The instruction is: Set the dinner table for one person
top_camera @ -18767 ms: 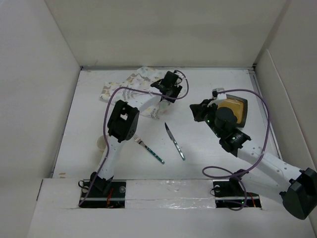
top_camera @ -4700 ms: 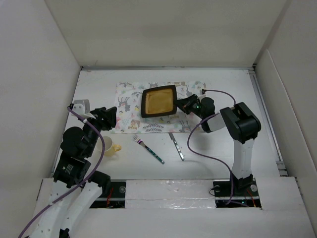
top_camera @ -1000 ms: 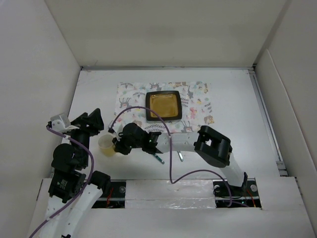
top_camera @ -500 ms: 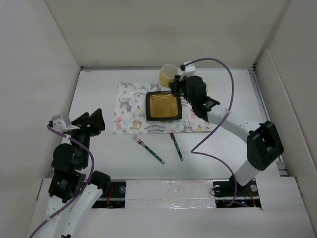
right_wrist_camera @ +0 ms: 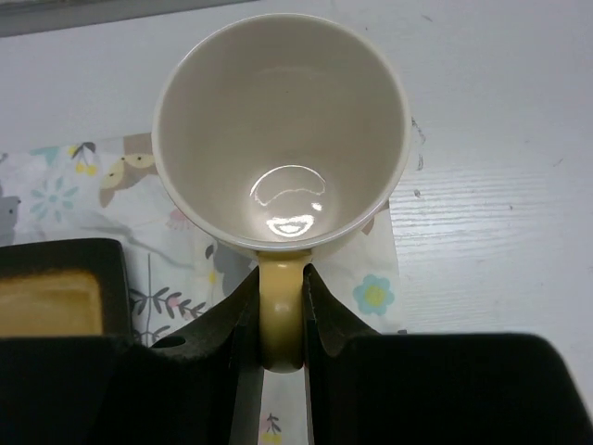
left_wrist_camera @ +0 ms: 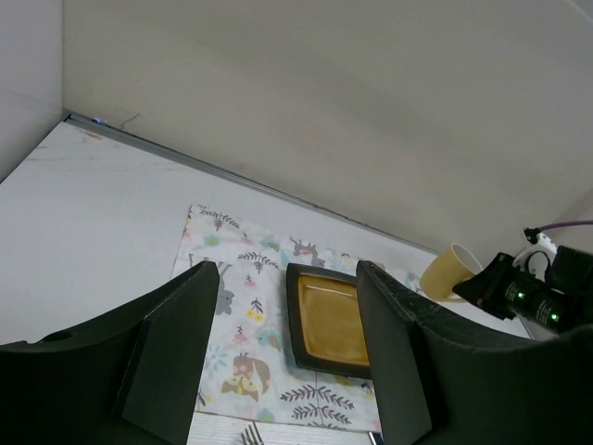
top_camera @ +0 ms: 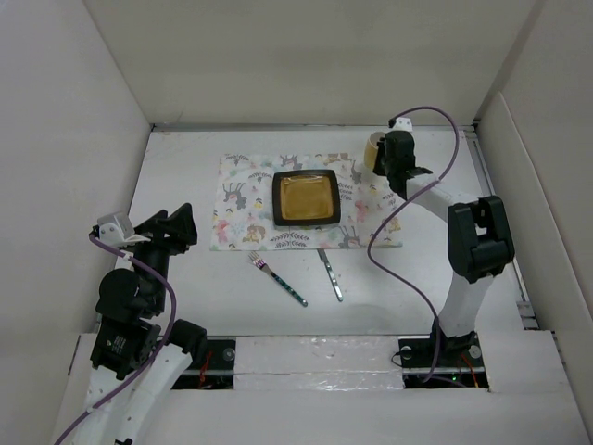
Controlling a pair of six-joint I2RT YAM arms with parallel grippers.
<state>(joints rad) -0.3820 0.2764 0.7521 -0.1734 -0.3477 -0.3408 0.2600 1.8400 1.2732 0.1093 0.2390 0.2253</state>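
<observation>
The white dinner table [top_camera: 167, 171] carries a patterned placemat [top_camera: 243, 199] with a square dark plate [top_camera: 305, 198] on it, its inside amber. A fork [top_camera: 278, 279] and a knife [top_camera: 329, 273] lie on the table in front of the placemat. My right gripper [top_camera: 390, 163] is shut on the handle of a pale yellow mug [right_wrist_camera: 281, 130] and holds it over the placemat's far right corner; the mug also shows in the top view [top_camera: 373, 150]. My left gripper [left_wrist_camera: 283, 352] is open and empty, raised at the near left, looking at the plate [left_wrist_camera: 334, 318].
White walls [top_camera: 306, 65] close in the table at the back and on both sides. A metal strip [top_camera: 315, 127] runs along the table's far edge. The right arm's purple cable [top_camera: 384, 250] loops over the table's right part.
My right gripper has carried the mug from the near left, past the far side of the plate, to the placemat's far right corner. The left arm has risen and moved back to the near left.
</observation>
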